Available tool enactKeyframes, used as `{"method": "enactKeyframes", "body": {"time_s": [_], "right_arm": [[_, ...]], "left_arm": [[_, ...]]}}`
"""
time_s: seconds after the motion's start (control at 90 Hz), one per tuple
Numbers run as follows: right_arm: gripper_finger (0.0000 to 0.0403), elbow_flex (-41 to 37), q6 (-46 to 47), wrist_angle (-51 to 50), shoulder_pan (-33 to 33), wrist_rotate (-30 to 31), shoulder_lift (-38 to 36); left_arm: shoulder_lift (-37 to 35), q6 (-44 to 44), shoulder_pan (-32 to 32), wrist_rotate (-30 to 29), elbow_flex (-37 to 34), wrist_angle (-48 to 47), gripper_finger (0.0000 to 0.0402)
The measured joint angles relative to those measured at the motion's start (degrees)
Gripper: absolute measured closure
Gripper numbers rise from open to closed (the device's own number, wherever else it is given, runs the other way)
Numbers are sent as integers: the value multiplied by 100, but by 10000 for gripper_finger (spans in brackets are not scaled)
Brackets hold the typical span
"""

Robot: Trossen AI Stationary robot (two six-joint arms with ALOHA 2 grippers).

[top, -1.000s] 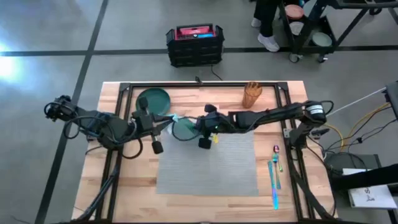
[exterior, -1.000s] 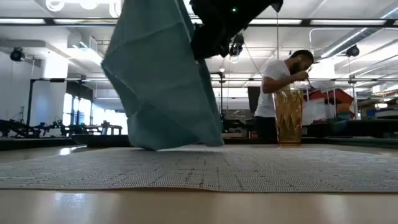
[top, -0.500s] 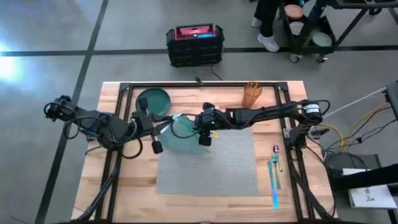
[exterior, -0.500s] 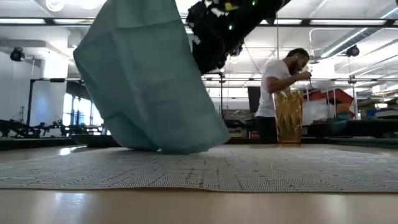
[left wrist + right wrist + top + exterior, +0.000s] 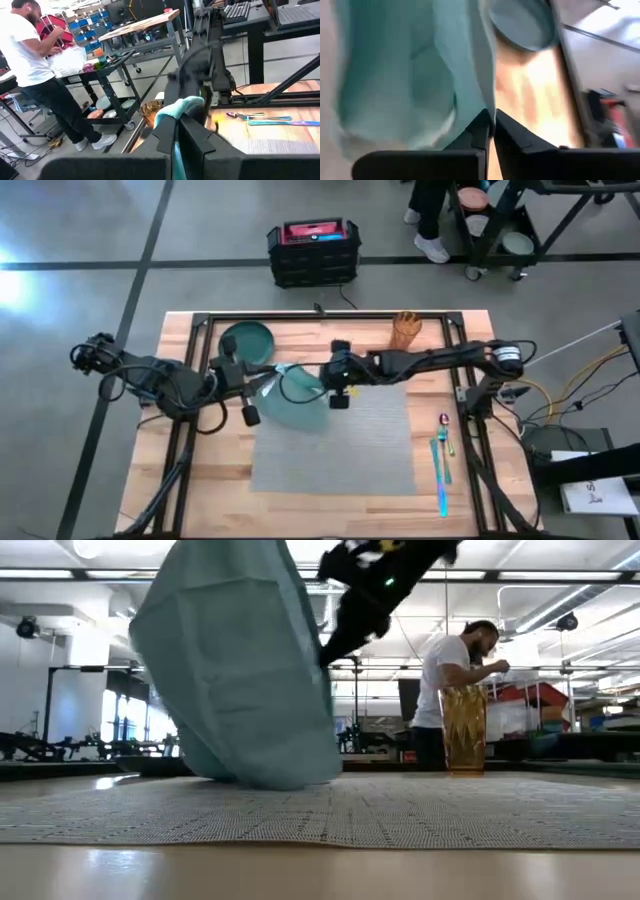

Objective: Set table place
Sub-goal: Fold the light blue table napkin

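While I hold it aloft: the teal cloth napkin point(image 5: 297, 392) hangs pinched at two corners, so it spreads.
Left gripper point(image 5: 262, 385): clenched on cloth, frame centre-left.
Right gripper point(image 5: 331, 386): clenched on cloth, frame centre.
Grey woven placemat point(image 5: 350, 448): flat, lower centre, on the light plank table point(image 5: 200, 480).
Change: right gripper has drifted right; the cloth hangs wider.

I get even, bright overhead light on the table point(image 5: 190, 480), with white glare on the floor beyond its far-left corner. At table height, ceiling strip lights glow above the napkin point(image 5: 240, 670), and the right gripper point(image 5: 375, 585) smears with motion blur. My right wrist view is blurred throughout.
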Motion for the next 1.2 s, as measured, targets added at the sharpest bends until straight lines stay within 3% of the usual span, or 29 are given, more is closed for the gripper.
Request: {"method": "enactKeyframes", "body": {"time_s": [0.311, 0.533, 0.767, 1.033, 1.2], "right_arm": [[403, 9, 156, -1664, -59, 327, -1957], [403, 3, 346, -1970, -73, 368, -2848], [403, 340, 444, -2253, -136, 1397, -3258], [403, 983, 389, -2248, -347, 1535, -3232], [403, 1127, 127, -2239, -466, 1929, -2992]], "left_arm": [[-66, 23, 29, -52, 0, -114, 402], [0, 664, 464, -61, 0, -58, 402], [-66, 1284, 1302, -57, 0, 171, 401], [-323, 1904, 1923, 446, 311, 468, 402], [-300, 2405, 2136, 650, 656, 337, 402]]}}
